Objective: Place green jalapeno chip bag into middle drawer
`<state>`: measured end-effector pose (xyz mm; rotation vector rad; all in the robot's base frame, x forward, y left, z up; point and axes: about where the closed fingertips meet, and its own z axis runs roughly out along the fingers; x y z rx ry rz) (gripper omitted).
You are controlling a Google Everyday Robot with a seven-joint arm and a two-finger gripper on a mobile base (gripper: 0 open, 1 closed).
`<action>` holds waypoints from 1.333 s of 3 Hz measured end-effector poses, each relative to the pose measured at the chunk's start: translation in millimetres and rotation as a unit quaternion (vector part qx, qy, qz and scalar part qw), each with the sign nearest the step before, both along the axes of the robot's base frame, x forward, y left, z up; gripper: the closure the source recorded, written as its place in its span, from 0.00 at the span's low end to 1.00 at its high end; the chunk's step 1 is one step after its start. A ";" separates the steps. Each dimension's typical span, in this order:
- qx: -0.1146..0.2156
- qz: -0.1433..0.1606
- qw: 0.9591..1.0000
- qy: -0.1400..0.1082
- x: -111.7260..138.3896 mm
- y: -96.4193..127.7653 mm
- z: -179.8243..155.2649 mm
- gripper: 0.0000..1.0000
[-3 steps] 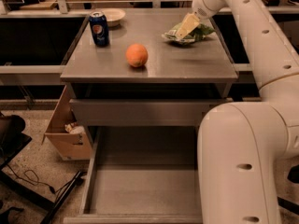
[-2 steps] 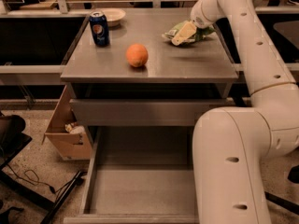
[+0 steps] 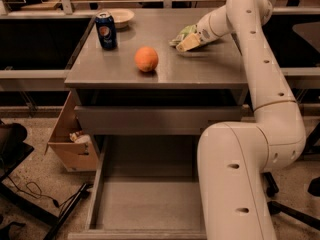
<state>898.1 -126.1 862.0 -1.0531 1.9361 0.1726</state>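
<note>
- We see the pincer [image 3: 189,43] at the far right of the bench [image 3: 200,71], right against the green jalapeno chip bag [image 3: 183,33].
- We cannot tell how far the pincer is open, or whether it has hold of the bag.
- The bag is up at bench level, well above the middle drawer [image 3: 145,204], which stands pulled out below.
- An orange [image 3: 146,59] sits mid-bench, left of the bag; a blue soda can [image 3: 106,30] stands at the far left corner, beside a pale bowl [image 3: 120,17].
</note>
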 end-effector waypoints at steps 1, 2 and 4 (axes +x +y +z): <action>0.011 0.001 1.000 0.001 2.6 5.8 -3.0 0.50; 0.012 0.001 1.000 0.001 2.6 5.9 -3.0 0.73; -0.015 0.021 1.000 -0.005 -5.2 18.7 14.9 1.00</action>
